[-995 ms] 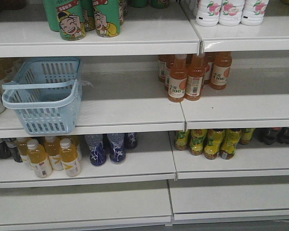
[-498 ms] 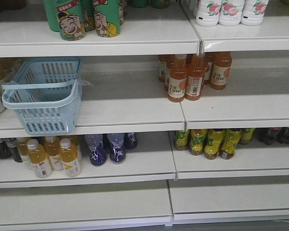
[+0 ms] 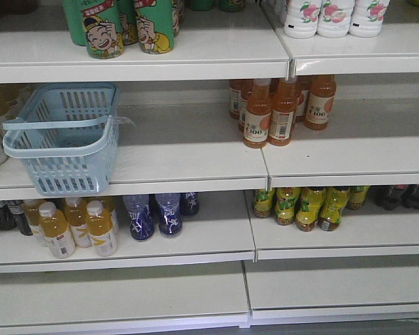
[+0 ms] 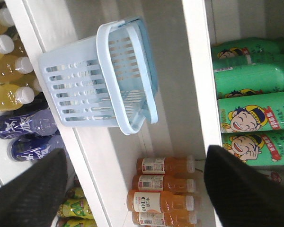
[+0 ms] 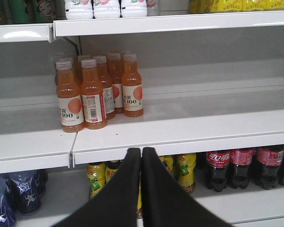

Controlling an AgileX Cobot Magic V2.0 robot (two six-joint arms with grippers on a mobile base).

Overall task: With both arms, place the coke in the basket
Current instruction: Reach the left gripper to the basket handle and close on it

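The coke (image 5: 218, 166) stands upright on the lower shelf (image 5: 255, 198), down and to the right of the right gripper (image 5: 141, 153), whose jaws are pressed together, empty; that arm is nearer. The left gripper (image 4: 137, 158), spread wide, faces the basket (image 4: 80, 90) on the middle shelf (image 4: 170, 56).

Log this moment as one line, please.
left end effector open | right end effector shut | red-labelled plastic coke bottles on lower shelf | pale blue slotted plastic basket empty, middle shelf
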